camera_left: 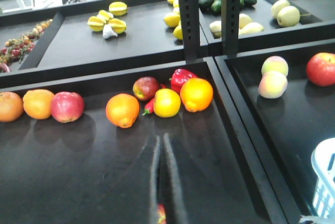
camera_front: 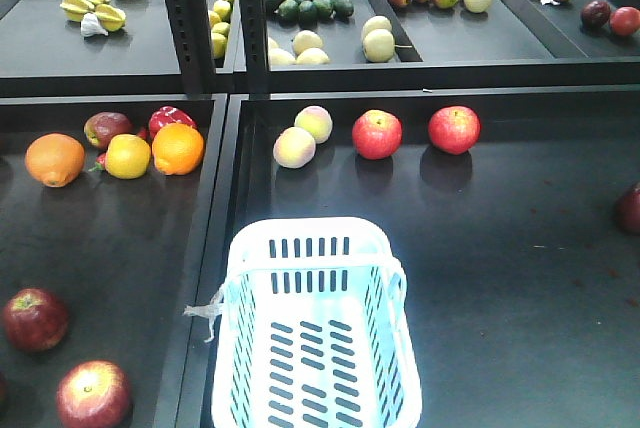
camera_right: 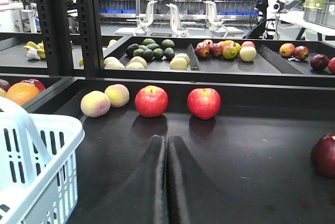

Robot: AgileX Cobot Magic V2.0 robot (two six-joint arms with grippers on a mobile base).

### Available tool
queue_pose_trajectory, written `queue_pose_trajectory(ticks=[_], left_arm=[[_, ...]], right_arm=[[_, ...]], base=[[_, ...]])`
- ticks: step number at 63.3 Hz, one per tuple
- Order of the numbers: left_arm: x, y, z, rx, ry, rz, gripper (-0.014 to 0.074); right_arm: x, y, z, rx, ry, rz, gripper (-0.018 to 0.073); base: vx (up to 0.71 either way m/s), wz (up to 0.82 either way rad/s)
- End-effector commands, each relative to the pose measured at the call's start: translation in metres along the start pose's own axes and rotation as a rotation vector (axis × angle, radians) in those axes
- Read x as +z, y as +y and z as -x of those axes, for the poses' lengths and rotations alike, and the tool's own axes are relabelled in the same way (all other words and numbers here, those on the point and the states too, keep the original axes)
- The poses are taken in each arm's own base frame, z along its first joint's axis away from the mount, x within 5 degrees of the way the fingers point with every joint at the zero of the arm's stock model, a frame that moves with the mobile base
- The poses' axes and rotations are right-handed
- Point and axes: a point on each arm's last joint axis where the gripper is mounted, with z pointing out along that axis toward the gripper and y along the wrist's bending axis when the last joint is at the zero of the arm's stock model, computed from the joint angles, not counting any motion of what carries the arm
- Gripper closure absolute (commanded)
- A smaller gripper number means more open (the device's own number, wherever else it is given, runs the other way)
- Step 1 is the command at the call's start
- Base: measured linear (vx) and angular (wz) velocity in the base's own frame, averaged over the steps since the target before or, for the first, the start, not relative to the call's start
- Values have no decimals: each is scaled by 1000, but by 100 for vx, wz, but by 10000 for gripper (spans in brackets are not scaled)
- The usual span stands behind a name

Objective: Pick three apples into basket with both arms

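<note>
The basket [camera_front: 310, 231] stands empty at the front of the right tray [camera_front: 520, 278], so no apple is in yet and the step in hand, as I judge it, is the first reach. Both sets of jaws are closed on nothing. The left jaws' fingers [camera_left: 175, 195] lie almost together over the bare left tray [camera_left: 78, 171], and the right jaws' fingers [camera_right: 152, 182] touch along their length. Neither can take an apple like that, so each should open wide before it advances. For the right jaws the best target is the nearer red apple [camera_front: 377, 134], almost straight ahead at the back of the right tray, with the second red apple [camera_front: 454, 129] just beside it. The pale peaches [camera_front: 294, 147] to its left must be left alone. A round apple is likely to roll, so the fingers should pass either side of its widest part and close gently, using the tray's back wall as a stop. For the left jaws, the two dark red apples [camera_front: 35, 319] at the front of the left tray sit well apart from other fruit. They look easier than the apple [camera_front: 107, 128] crowded among the oranges [camera_front: 55, 159] and the red pepper [camera_front: 172, 118]. Each release should be made low over the basket, one arm at a time.
</note>
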Motion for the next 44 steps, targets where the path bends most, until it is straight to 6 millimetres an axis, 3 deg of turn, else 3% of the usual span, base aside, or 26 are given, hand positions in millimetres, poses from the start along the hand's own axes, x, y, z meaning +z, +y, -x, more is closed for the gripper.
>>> queue_pose_trajectory(ticks=[1,12,32,37,44], left_arm=[[-4,1,14,-8,-78,1,592],[-4,0,11,-25,-48,-12,470],[-4,-5,8,-79,-11,-62,-15],[0,-8,8,-23,-3,-99,-67],[14,-20,7,95,37,-224,-71]], right_arm=[[0,0,3,-15,-74,0,568],[0,0,3,-15,-74,0,568],[0,0,3,-15,-74,0,568],[0,0,3,-15,-74,0,568],[0,0,3,-15,-74,0,568]], base=[[0,0],[0,0],[0,0],[0,0],[0,0]])
